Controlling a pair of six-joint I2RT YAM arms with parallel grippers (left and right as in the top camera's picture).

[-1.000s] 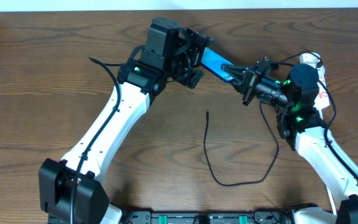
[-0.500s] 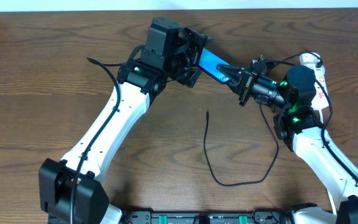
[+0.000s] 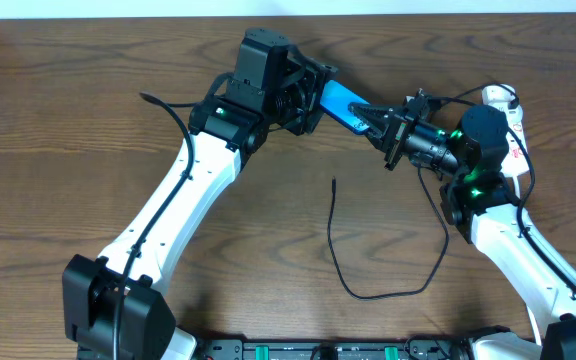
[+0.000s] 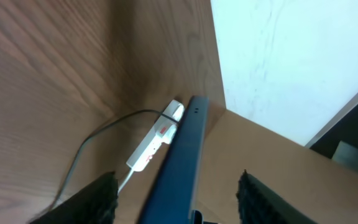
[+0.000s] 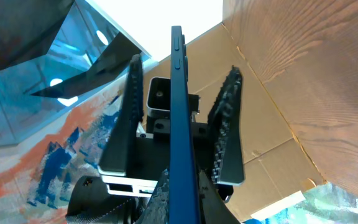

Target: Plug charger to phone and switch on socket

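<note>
Step in hand: phone handover, judged. The charger is not yet plugged in.

- Phone (image 3: pixel 340 100): in the air over the far-centre of the worktop (image 3: pixel 68 150), edge-on to both wrist cameras.
- Right tool (image 3: pixel 376 120): closed tight, pinching the phone's near end.
- Left tool (image 3: pixel 313 95): partly open. Its fingers (image 5: pixel 129 118) straddle the other end, with a gap on each side.
- Charger (image 3: pixel 331 230): loose loop at centre, with its tip (image 3: pixel 333 183) free and well apart from the phone.
- Socket (image 4: pixel 153 140): far right corner, not touched.

Next move, judged: the left tool clamps squarely on the phone, and the right tool then lets go and fetches the tip.

Surface: dark wood grain, bare apart from the cable. Room: white wall (image 4: pixel 278 50) at the far edge, with cardboard (image 5: pixel 272 124) beside it.
</note>
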